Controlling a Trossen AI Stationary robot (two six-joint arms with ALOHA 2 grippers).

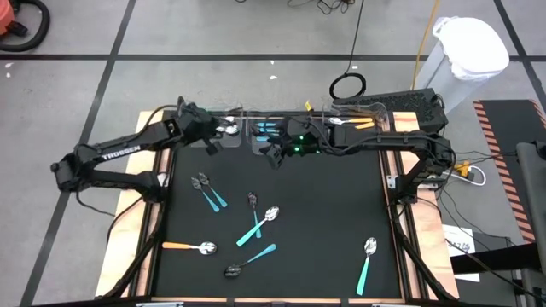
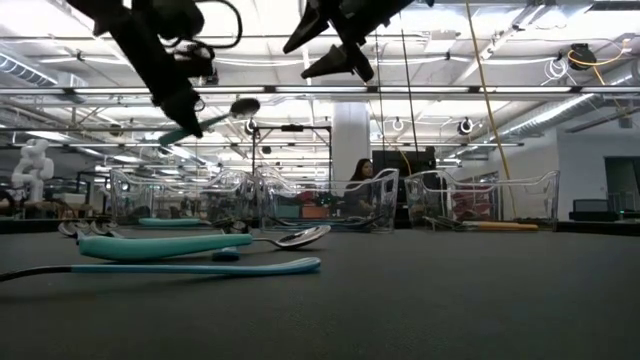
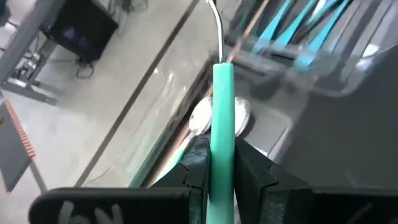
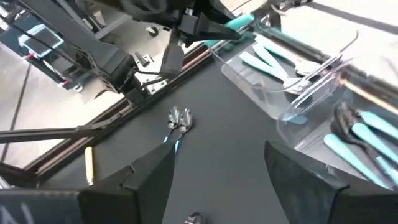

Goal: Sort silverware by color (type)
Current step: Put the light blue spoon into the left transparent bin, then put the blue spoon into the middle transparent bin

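Note:
My left gripper [image 1: 211, 135] is shut on a teal-green-handled spoon [image 2: 215, 118], which it holds in the air over the left clear bin [image 1: 229, 128] at the table's far edge. That bin has more teal-green spoons [image 3: 202, 117] in it. The middle bin [image 1: 266, 130] holds light-blue utensils and the right bin [image 1: 367, 121] holds orange ones. My right gripper [image 1: 276, 154] hovers open near the middle bin, above the mat. Several utensils lie flat on the black mat: a light-blue pair [image 1: 210, 193], a spoon [image 1: 271, 214], an orange-handled spoon [image 1: 189, 247] and a teal one [image 1: 367, 261]. My left gripper pinches the spoon's teal-green handle [image 3: 222, 134] between its two fingers, partway along its length. The fingers slant down from above and lie across the handle. The spoon is lifted clear and nearly level, with its metal head [image 2: 244, 105] sticking out past the fingers.
The three clear bins stand in a row along the far edge. A spoon [image 4: 178, 118] lies on the mat below my right gripper. Raised wooden rails [image 1: 141, 213] border the mat. The near-right part of the mat holds only the teal spoon.

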